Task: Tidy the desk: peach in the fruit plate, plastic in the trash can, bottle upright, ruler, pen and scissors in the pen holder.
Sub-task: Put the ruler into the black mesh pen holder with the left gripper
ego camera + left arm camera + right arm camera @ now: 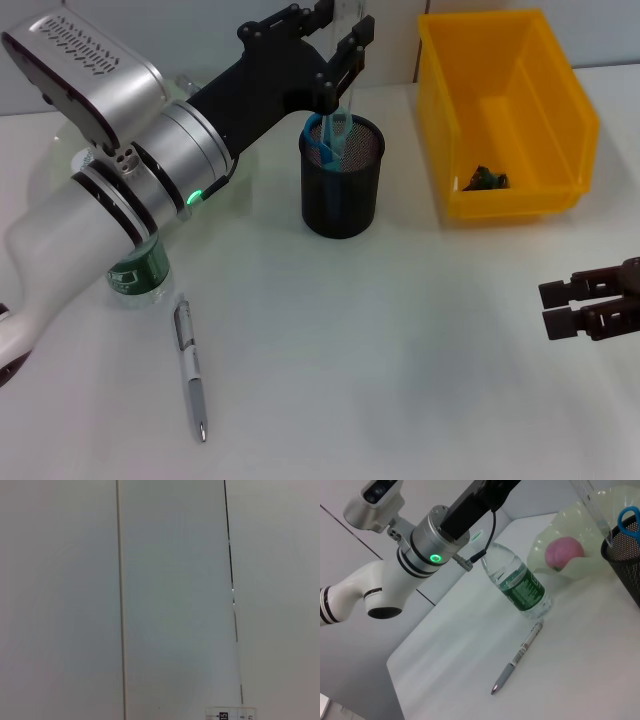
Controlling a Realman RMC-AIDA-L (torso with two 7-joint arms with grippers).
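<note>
Now the left gripper (340, 45) hangs over the pen holder (342, 190), fingers closed on the clear ruler (340, 100) — its lower end already inside; next, release. Right gripper (590, 308) idles, nearly closed, empty — pen (190, 368) remains on the desk

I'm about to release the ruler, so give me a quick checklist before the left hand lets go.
1. Ruler tip inside holder: ok.
2. Left hand gripping ruler above holder: ok.
3. Scissors in holder: ok.
4. Pen in holder: not ok, it lies on the table.
5. Bottle upright: ok.
6. Right hand parked away from holder: ok.
</note>
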